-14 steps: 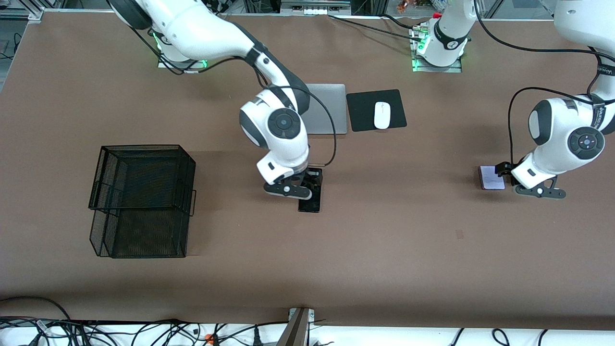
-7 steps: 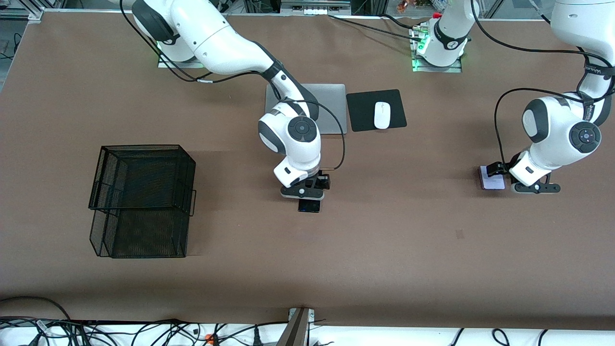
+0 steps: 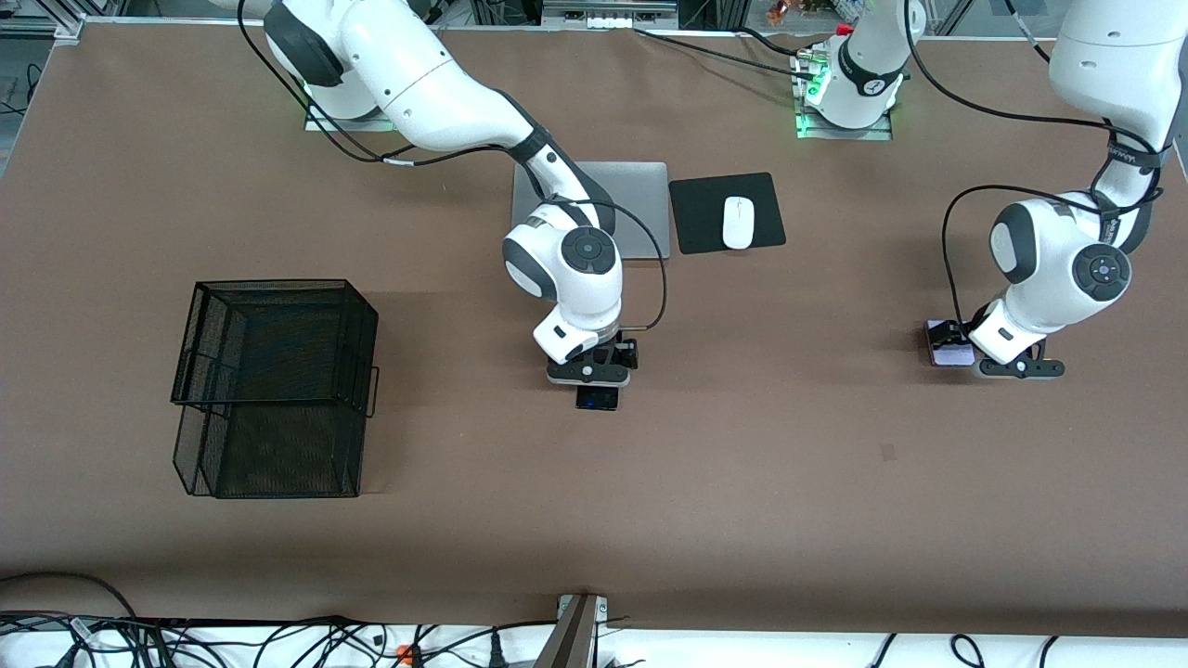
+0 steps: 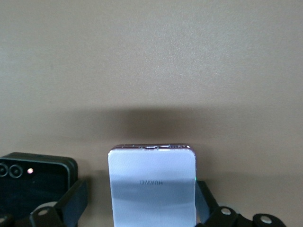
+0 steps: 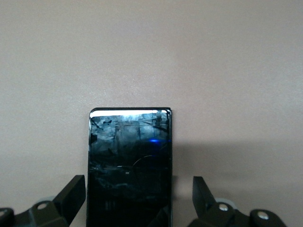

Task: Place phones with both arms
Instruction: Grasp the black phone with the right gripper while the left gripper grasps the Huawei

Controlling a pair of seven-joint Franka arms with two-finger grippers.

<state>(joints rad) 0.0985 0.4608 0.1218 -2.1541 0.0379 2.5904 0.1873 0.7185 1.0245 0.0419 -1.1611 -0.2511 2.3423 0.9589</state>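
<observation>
Grasp step in hand; right gripper [image 3: 588, 373] low over long black slab phone [image 5: 129, 165], left gripper [image 3: 1015, 366] over squarish pale lilac phone [image 4: 152, 185], both phones flat on brown table [image 3: 789, 464]; fingers spread, straddling; small black squarish phone [image 4: 35, 175] beside lilac one; next move likely calls for closing squarely.

long black phone [image 3: 597, 398]: flat on the desk, mid-desk, glossy screen up | pale lilac phone [image 3: 947, 344]: small, squarish, flat, toward the left arm's end of the desk | small black phone [image 4: 35, 181]: flat, just beside the lilac one
</observation>
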